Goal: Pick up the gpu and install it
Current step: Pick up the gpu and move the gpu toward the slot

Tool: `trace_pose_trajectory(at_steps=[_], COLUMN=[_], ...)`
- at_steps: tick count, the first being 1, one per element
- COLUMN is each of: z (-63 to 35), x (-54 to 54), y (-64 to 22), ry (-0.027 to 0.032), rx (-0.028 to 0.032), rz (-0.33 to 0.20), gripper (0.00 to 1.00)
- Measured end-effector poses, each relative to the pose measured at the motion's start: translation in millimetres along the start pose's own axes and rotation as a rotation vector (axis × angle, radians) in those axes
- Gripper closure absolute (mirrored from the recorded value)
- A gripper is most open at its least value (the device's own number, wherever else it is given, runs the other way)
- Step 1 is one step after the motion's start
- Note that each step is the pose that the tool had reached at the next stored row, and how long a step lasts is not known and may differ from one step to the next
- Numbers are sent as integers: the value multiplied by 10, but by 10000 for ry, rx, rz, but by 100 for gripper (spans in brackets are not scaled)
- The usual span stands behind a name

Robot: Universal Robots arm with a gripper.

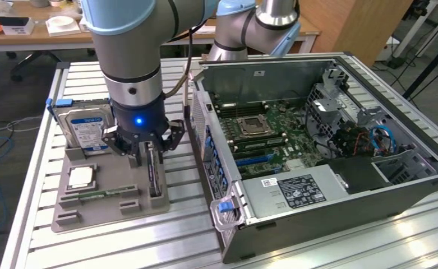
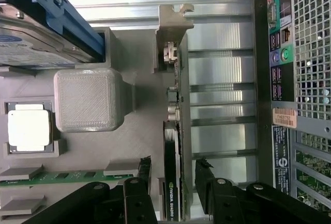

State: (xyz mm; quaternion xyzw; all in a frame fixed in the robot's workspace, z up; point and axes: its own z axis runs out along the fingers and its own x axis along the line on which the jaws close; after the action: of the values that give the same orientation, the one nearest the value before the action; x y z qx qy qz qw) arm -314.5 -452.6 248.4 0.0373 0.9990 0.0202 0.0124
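The gpu stands on its edge in a slot of the grey holder, its black cooler face and silver end bracket showing in the wrist view. In the exterior view the gpu is a thin dark card just below the arm's wrist. My gripper is lowered over the card, with one black finger on each side of it. Small gaps remain between the fingers and the card, so the gripper is open and holds nothing.
The holder also carries a hard drive with a blue-white label, a processor and a green memory stick. An open computer case lies at the exterior view's right, its rear panel close beside the holder. A raised grey block stands near the card.
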Motion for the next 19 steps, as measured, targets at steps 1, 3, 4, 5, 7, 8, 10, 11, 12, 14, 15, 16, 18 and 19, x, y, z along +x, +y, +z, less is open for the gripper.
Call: trace_pose_trajectory(at_steps=[1, 3, 4, 5, 7, 8, 10, 11, 12, 14, 15, 16, 18, 19], z=[10, 29, 39, 49, 70, 81, 101, 110, 118, 127, 127, 127, 130, 132], x=[0, 1, 1, 1, 2, 2, 2, 2, 3, 3, 3, 3, 2, 2], y=[-1, -1, -2, -2, -3, -3, -4, -5, -5, -6, -6, -6, -4, -1], ry=[0, 0, 0, 1, 0, 0, -1, 0, -1, 2, 2, 2, -2, -3], rx=[-1, 0, 0, 1, 0, 0, -1, 0, -1, 1, 2, 1, -3, -5], rz=[0, 0, 0, 0, 0, 0, 0, 0, -1, 0, 0, 0, 0, -1], gripper=[53, 53, 53, 53, 53, 53, 53, 53, 53, 53, 53, 53, 53, 53])
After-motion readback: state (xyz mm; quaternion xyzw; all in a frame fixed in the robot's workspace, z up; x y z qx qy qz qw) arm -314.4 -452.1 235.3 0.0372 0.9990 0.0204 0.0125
